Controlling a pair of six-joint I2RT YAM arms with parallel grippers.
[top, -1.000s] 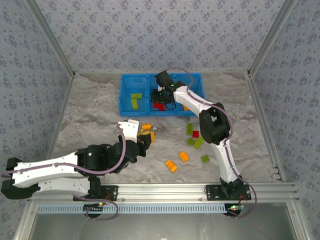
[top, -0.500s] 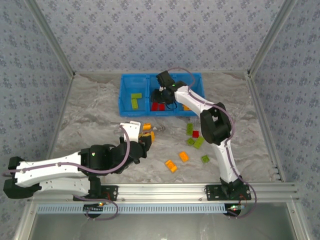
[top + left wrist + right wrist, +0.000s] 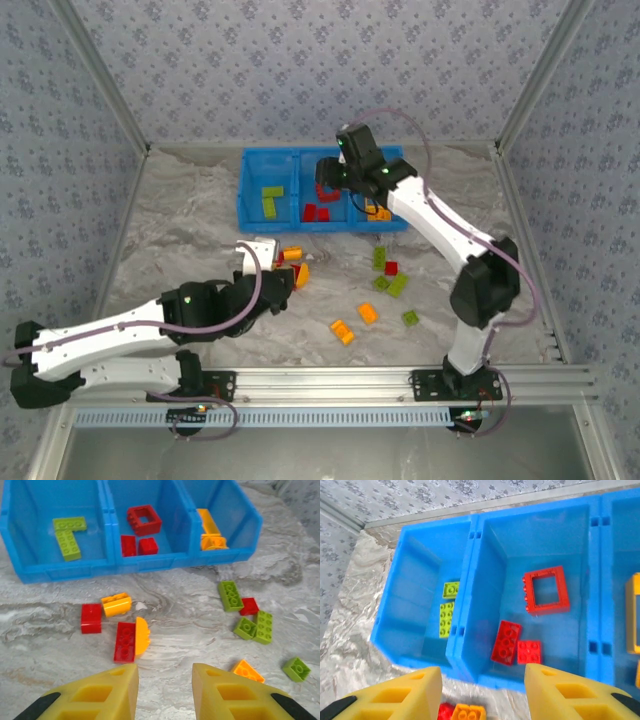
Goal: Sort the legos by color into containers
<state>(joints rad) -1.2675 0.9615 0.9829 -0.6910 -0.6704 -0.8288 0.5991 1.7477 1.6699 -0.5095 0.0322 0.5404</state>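
- Upper centre of the overhead frame, right claw (image 3: 482, 680) hung spread, empty, above the blue bin (image 3: 244, 200), red legos (image 3: 512, 642) in its middle compartment.
- Lower left, left claw (image 3: 164, 680) gaped empty over loose legos (image 3: 125, 640) on the surface (image 3: 190, 615).

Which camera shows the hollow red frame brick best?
The right wrist view: the red frame lies close, from above, its opening clear. The left wrist view shows it smaller and farther. In the top view it is too small to tell.
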